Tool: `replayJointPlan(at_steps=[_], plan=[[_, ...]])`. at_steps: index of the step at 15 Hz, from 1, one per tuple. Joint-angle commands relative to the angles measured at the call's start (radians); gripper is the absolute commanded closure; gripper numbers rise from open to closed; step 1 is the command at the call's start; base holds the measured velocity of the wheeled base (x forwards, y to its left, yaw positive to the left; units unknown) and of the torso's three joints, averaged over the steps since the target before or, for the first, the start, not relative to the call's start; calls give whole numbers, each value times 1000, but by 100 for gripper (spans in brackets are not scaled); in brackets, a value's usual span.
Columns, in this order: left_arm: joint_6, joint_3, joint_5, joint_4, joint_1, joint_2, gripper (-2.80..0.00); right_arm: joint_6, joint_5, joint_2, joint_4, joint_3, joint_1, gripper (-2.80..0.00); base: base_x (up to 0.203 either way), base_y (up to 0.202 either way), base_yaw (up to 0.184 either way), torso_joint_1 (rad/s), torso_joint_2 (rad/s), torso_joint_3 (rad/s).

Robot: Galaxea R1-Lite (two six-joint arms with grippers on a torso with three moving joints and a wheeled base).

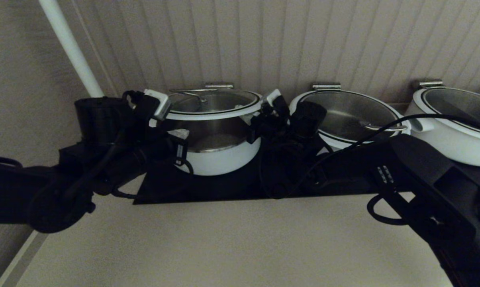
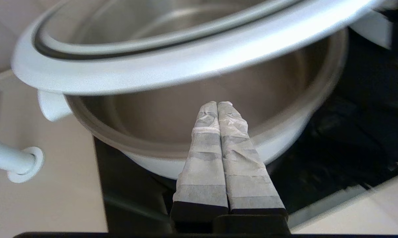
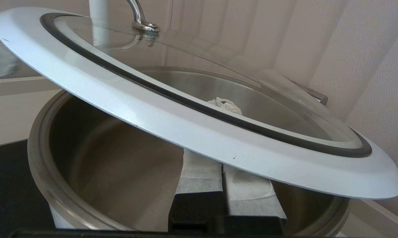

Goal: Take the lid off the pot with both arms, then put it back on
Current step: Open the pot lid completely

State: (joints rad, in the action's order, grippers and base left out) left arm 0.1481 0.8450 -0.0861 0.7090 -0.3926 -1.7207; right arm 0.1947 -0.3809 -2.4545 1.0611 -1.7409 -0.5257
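In the head view, a pale beige counter (image 1: 224, 243) runs forward from a wall of vertical ribbed panels (image 1: 287, 40), with a white pipe (image 1: 70, 48) slanting up in the left corner. A black cooktop strip (image 1: 224, 187) lies along the back of the counter and carries three white pots. The pot (image 1: 216, 149), deep and straight-sided, stands leftmost; the lid (image 1: 214, 104) hangs just above its rim, propped up by the right gripper. The left gripper (image 1: 164, 109) is at the lid's left edge and the right gripper (image 1: 269, 104) at its right edge. A second, shallower pot (image 1: 349, 117) sits just to the right, and a third pot (image 1: 453, 123) stands farther right, both covered.

In the left wrist view, the left gripper (image 2: 218, 105) has its taped fingers pressed together, reaching under the lid's white rim (image 2: 185, 66) and over the open pot (image 2: 284, 138). The beige counter, the dark cooktop and the pipe's round wall flange (image 2: 25, 163) show beside it.

In the right wrist view, the right gripper's tips are under the tilted lid (image 3: 192, 125), showing through its glass; its taped fingers (image 3: 199, 172) lie side by side beneath the rim. The steel pot interior (image 3: 113, 165) opens below, with the ribbed wall behind.
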Motion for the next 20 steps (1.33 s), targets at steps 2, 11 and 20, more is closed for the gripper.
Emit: replayJointPlan(at_steps=[2, 11, 20], plan=[[-1, 48, -30, 6, 0, -43, 0, 2, -3, 0, 7, 0, 0, 0, 0, 0, 0, 0, 0, 0], [-34, 85, -39, 7, 3, -74, 0, 2, -3, 6, 10, 0, 0, 0, 0, 0, 0, 0, 0, 0], [-38, 134, -74, 7, 18, -93, 0, 2, -3, 12, 11, 1, -2, 0, 0, 0, 0, 0, 0, 0]])
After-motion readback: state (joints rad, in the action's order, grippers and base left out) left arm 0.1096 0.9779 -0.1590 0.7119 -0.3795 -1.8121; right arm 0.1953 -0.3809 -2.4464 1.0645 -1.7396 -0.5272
